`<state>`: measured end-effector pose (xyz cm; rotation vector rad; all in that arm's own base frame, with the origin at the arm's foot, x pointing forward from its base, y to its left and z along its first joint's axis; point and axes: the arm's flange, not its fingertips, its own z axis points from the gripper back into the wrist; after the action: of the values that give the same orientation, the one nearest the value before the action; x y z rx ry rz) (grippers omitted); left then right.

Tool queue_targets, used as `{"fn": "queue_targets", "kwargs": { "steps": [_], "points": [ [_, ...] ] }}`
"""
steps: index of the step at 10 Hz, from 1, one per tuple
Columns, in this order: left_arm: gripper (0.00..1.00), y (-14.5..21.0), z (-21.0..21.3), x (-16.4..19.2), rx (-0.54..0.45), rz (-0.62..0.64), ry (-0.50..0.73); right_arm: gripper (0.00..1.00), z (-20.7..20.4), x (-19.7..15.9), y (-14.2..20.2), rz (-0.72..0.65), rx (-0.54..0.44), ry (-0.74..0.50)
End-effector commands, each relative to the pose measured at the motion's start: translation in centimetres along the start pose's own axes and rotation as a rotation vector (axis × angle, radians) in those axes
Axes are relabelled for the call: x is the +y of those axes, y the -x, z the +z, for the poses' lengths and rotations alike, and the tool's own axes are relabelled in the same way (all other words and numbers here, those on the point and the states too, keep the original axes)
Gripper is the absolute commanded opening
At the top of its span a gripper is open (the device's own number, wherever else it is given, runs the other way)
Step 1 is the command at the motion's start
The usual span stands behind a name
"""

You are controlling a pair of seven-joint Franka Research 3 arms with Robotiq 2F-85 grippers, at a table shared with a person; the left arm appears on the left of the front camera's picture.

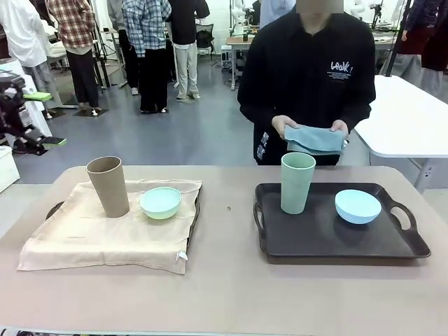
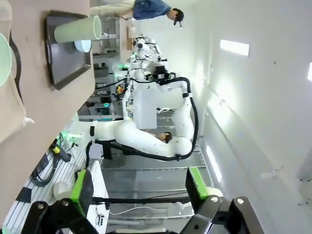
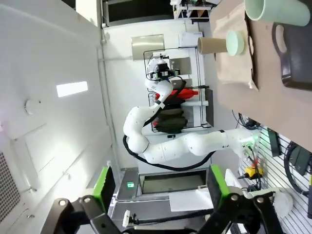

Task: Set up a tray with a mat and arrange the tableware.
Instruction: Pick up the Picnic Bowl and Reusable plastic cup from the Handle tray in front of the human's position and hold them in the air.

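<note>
The left hand (image 2: 139, 187) is spread wide and holds nothing. Its green-padded fingers (image 2: 82, 191) rise from the bottom edge of the left wrist view, with their bases cut off by the frame. The right hand (image 3: 161, 185) is just as wide open and empty at the bottom of the right wrist view.

Beyond each hand lies open room, and the brown desk (image 1: 224, 294) runs sideways along one edge of each wrist view. In the left wrist view the mint green shallow bowl (image 1: 160, 201) is sliced by the left edge.

In the front view, that bowl sits left of centre, just beside the tall tan tapered matte cup (image 1: 108, 185). Both stand on a beige cloth mat (image 1: 105, 234). The mat covers a tray almost wholly, leaving only a dark handle (image 1: 54, 208) and a strip of rim peeking out.

Right of centre lies a bare dark brown tray (image 1: 336, 241). On it the tall pale green tapered cup (image 1: 297, 182) stands upright, and the light blue shallow bowl (image 1: 358, 206) sits well apart from it to the right.

At the upper middle, the person's hands (image 1: 283, 126) hold a folded blue-grey cloth (image 1: 315, 138) behind the desk's far edge. Its lower edge is partly hidden by the green cup's rim.
</note>
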<state>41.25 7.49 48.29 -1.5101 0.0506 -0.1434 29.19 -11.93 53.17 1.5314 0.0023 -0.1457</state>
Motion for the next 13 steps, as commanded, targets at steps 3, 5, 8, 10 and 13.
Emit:
{"fn": "queue_targets", "kwargs": {
  "steps": [3, 5, 8, 10, 13],
  "points": [
    [1.0, 0.4, 0.2, 0.7, -0.004, 0.016, 0.008, 1.0, 0.4, -3.0, 0.3, 0.033, -0.019, 0.037],
    [1.0, 0.4, 0.2, 0.7, -0.004, 0.016, 0.008, 1.0, 1.5, -1.8, 1.1, 0.023, -0.007, 0.02],
    [1.0, 0.4, 0.2, 0.7, -0.004, 0.016, 0.008, 1.0, 1.5, -1.8, 1.1, 0.023, -0.007, 0.02],
    [1.0, 0.4, 0.2, 0.7, -0.004, 0.016, 0.008, 1.0, 1.5, -1.8, 1.1, 0.023, -0.007, 0.02],
    [1.0, 0.4, 0.2, 0.7, -0.004, 0.016, 0.008, 1.0, 1.5, -1.8, 1.1, 0.023, -0.007, 0.02]
  ]
}}
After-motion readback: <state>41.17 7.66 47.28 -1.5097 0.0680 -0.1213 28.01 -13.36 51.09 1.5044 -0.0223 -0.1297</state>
